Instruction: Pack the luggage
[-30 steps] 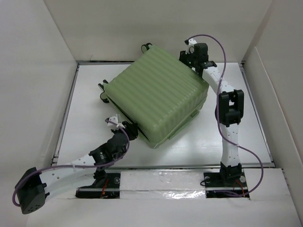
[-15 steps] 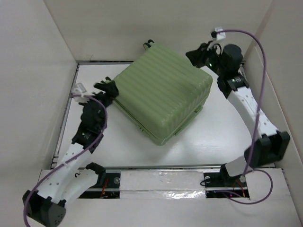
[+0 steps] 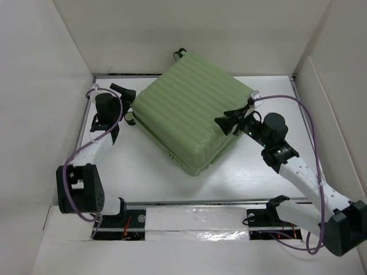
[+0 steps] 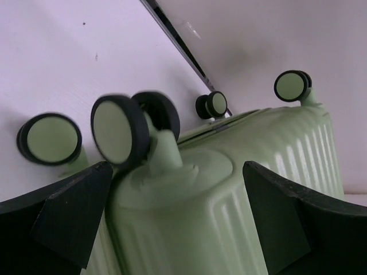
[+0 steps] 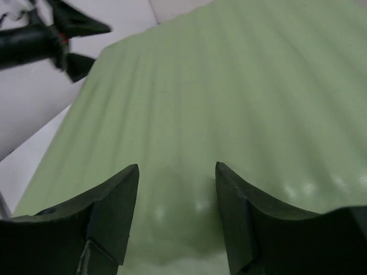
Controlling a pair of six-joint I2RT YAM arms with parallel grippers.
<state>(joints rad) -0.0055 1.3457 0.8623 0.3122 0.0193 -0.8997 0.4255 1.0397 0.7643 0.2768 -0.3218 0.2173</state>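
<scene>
Green ribbed luggage lies shut on the counter at frame centre, turned diagonally; its long axis runs upper left to lower right, wheels facing upper left; left gripper, jaws wide apart, brackets a wheel corner, holding nothing; right gripper, jaws parted and empty, hovers over the shell's right edge.

Luggage lies on the table, left pincer beside, right pincer above.
</scene>
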